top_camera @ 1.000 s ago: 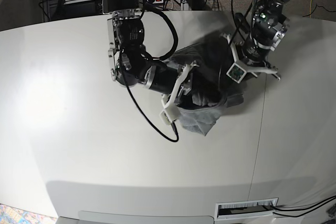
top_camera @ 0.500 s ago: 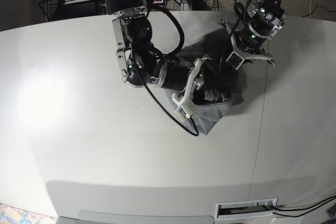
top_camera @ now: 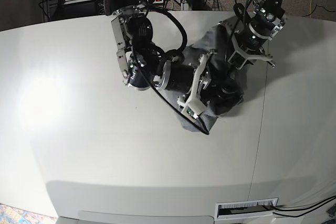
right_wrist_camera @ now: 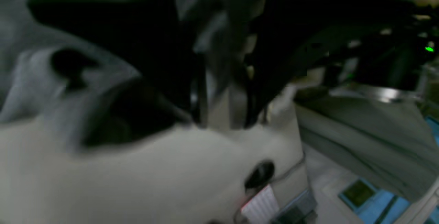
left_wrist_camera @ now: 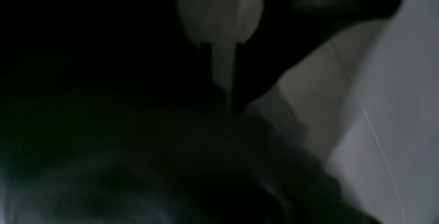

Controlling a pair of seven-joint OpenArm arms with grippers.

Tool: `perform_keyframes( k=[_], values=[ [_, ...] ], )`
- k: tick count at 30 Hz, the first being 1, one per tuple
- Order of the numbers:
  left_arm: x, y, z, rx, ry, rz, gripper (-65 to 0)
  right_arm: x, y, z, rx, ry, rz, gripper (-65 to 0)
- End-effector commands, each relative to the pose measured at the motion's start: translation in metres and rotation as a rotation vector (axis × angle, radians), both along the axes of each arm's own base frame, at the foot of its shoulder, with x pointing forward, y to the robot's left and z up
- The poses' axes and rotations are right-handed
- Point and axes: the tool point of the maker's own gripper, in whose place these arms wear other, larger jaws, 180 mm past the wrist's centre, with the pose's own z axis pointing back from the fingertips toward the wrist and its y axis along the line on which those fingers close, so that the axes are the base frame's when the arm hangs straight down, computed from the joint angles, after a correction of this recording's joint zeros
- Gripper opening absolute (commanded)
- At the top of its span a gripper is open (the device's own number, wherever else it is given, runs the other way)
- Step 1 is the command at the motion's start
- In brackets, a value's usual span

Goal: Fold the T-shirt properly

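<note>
Meanwhile, you have swung the right gripper [top_camera: 209, 85] further over the T-shirt [top_camera: 220, 106]; it is raised above the bunched cloth, which lies beneath it. Whether its jaws grip any fabric, you cannot tell from these views. Further right, the left gripper [top_camera: 237, 59] has drawn back toward the far edge of the table [top_camera: 79, 119], hovering above the cloth's upper side, grip equally unclear. The shirt remains a crumpled heap, so folding has barely begun.
</note>
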Motion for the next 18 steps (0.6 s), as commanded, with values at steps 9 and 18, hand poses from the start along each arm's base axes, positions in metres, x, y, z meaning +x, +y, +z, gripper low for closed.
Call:
perform_keyframes(
  k=[9,18],
  values=[
    [0.01,0.038,0.005,0.268,-0.06,0.039,-52.7,0.023,-0.001,0.038,-0.02,-0.202,-0.036,-52.5],
    [0.031,0.084,0.062,0.508,-0.238,0.144,-52.7,0.039,-0.013,0.028,-0.157,-0.26,-0.058,-52.5]
  ],
)
